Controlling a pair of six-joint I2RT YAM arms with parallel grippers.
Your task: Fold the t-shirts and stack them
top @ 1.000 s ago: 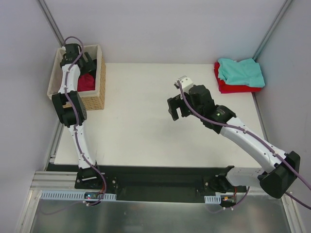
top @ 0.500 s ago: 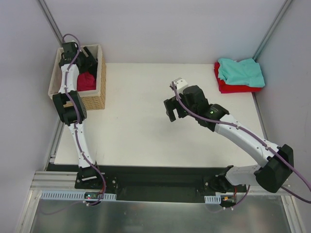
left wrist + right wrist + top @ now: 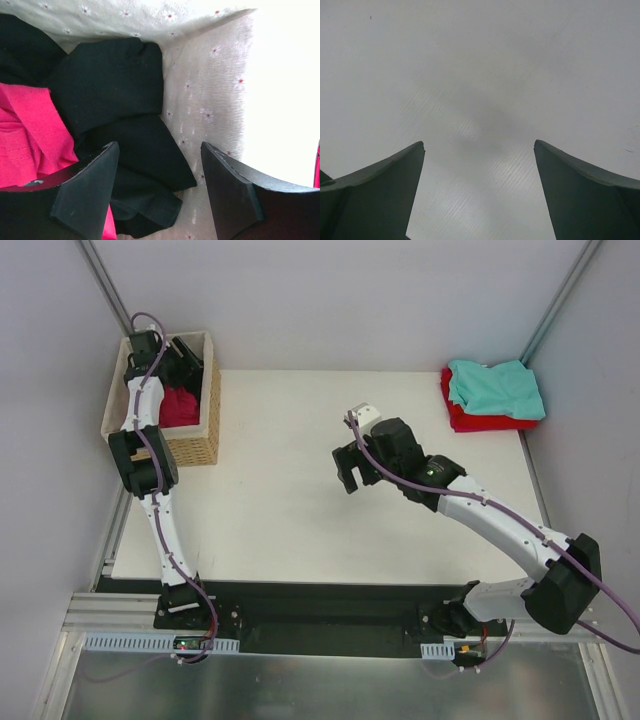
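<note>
A black t-shirt [image 3: 110, 85] lies crumpled in the basket [image 3: 205, 430] beside a magenta-pink t-shirt [image 3: 30, 130]; the pink t-shirt [image 3: 180, 408] also shows from above. My left gripper [image 3: 159, 145] is down inside the basket, jaws apart. Its left finger is over the black cloth and its right finger is clear of it, over the flowered lining [image 3: 210, 100]. A teal t-shirt [image 3: 495, 388] rests folded on a red t-shirt [image 3: 480, 422] at the table's far right corner. My right gripper [image 3: 350, 475] hangs open over the bare table [image 3: 480, 75] with nothing between its fingers.
The wicker basket stands at the table's far left corner, against the left wall. Grey walls close in the left, back and right sides. My right arm stretches diagonally across the right half of the table.
My left gripper's jaws have narrowed around the black cloth in the basket. My right gripper has moved a little left, toward the table's middle, still open.
</note>
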